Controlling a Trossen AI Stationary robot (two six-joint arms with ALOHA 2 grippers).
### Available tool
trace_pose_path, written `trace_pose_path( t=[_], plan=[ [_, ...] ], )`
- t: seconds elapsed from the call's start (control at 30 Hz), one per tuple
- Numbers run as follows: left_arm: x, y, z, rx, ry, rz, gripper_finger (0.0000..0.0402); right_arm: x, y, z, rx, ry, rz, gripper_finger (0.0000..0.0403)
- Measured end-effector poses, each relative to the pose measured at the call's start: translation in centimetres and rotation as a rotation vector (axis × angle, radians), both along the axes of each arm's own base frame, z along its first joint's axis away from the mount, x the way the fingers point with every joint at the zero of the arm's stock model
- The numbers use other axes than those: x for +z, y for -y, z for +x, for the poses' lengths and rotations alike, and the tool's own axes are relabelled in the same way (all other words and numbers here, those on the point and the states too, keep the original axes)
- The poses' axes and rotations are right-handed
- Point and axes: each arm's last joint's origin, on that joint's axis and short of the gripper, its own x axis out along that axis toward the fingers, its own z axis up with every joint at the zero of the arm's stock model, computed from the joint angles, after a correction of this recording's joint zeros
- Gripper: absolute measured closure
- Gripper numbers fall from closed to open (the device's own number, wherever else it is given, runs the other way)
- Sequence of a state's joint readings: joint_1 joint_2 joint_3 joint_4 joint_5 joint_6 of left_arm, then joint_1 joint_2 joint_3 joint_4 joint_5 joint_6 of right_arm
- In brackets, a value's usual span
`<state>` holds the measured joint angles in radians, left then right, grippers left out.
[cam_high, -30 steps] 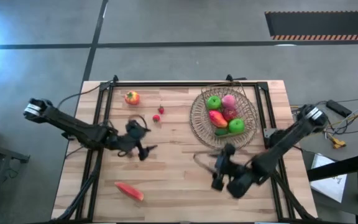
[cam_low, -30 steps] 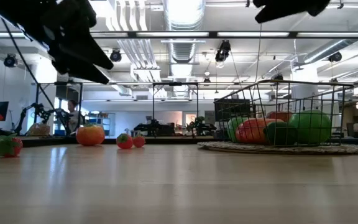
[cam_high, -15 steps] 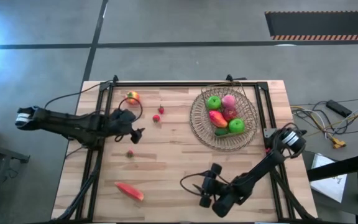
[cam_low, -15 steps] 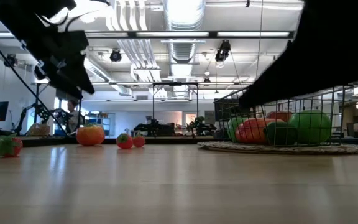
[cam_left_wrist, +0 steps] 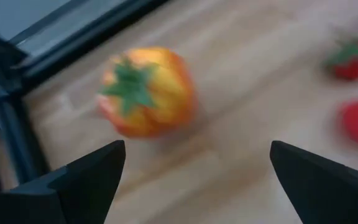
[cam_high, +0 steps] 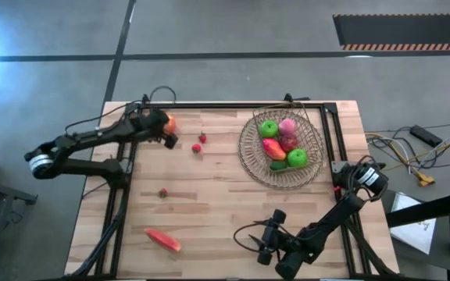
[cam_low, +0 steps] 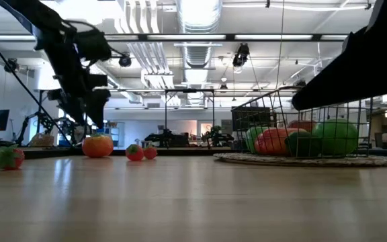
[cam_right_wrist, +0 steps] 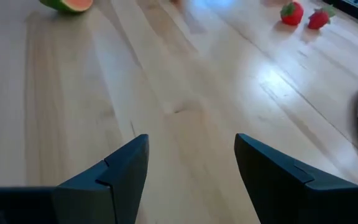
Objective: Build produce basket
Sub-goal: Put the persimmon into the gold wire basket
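Observation:
The orange-red tomato [cam_high: 167,122] rests on its underside at the table's far left. My left gripper [cam_high: 169,138] hangs open right beside it; in the left wrist view the tomato [cam_left_wrist: 146,92] lies ahead of the two spread fingers, untouched. Two strawberries [cam_high: 200,143] lie to its right and a third strawberry [cam_high: 162,193] lies mid-left. The round basket [cam_high: 250,160] at the far right holds green apples, a pink peach and other produce. My right gripper [cam_high: 266,239] is open low over bare wood near the front edge.
A long red piece with a green edge [cam_high: 162,240] lies near the front left. A black frame rail [cam_high: 127,148] runs along the table's left side, close behind the tomato. Bare wood [cam_right_wrist: 185,93] stretches ahead of my right gripper toward the strawberries.
My left gripper has swung from the table's middle left toward the far edge and turned, ending beside the tomato, still open. My right gripper has sunk and gone toward the near edge. No produce has moved.

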<state>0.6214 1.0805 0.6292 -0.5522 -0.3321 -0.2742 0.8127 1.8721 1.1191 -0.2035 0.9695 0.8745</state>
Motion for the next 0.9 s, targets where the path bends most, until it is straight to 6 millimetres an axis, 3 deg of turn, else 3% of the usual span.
trace_pose_path(
  t=[0.17, 0.33, 0.6, 0.9],
  plan=[
    [-0.3, -3.4, -0.8, 0.063, 0.009, 0.009, 0.0017, -0.1, 0.1, 0.0, -0.002, -0.001, -0.005, 0.0175],
    [-1.2, -5.0, -0.7, 0.062, 0.047, -0.009, 0.0017, -0.4, 0.3, -0.2, -0.011, 0.003, -0.026, 0.0175],
    [-2.1, -6.5, 0.5, 0.063, 0.087, 0.057, 0.0017, -0.6, 0.5, -0.4, -0.021, 0.008, -0.026, 0.0175],
    [-2.7, -6.7, -0.1, 0.109, 0.035, 0.057, 0.0017, -0.6, 0.5, -0.4, -0.024, 0.011, -0.019, 0.0175]
  ],
)
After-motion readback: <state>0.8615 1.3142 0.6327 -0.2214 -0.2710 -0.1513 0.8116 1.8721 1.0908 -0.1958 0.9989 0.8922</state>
